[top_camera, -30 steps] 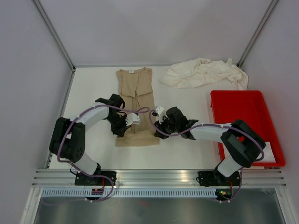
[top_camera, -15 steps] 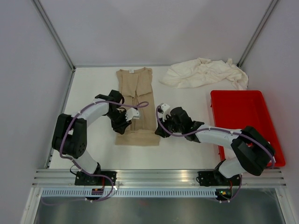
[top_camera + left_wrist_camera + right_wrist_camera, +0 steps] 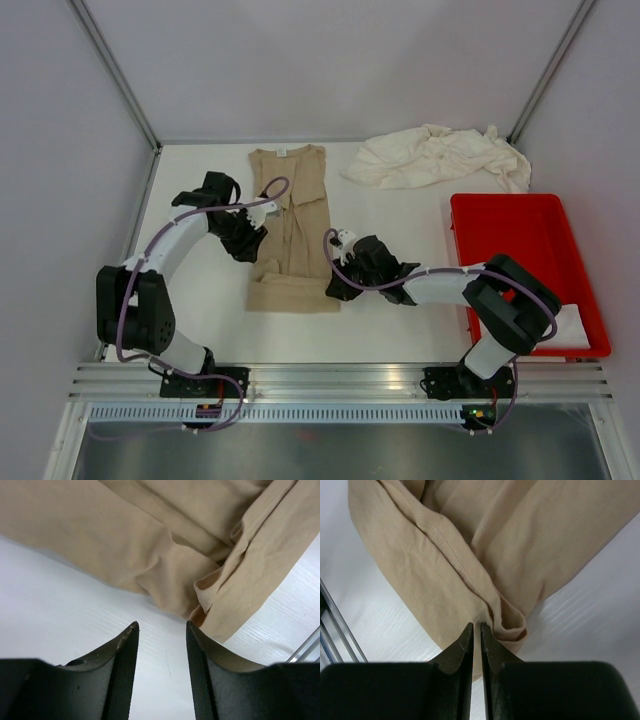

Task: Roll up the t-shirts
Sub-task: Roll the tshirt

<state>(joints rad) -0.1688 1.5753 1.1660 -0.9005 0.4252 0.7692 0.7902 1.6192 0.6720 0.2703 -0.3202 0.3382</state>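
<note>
Left gripper [image 3: 162, 626] jaws hanging spread beside tan t-shirt [image 3: 300, 235]; right gripper [image 3: 476, 625] jaws nearly together, hold unclear; aiming for level hem-corner pinches.

Tan t-shirt [image 3: 291, 225]: matt knit cloth, stitched hem
Cream t-shirts [image 3: 435, 157]: matt crumpled cloth
Tray [image 3: 505, 200]: smooth red plastic, slight gloss
Table [image 3: 200, 320]: white, matt, finely lined
Front rail [image 3: 340, 378]: bare grooved metal

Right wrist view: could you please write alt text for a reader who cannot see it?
The right gripper, its black jaws almost together, touches the folded hem corner of a tan t-shirt that lies on a white table. Whether the jaws already pinch the cloth cannot be told.
</note>
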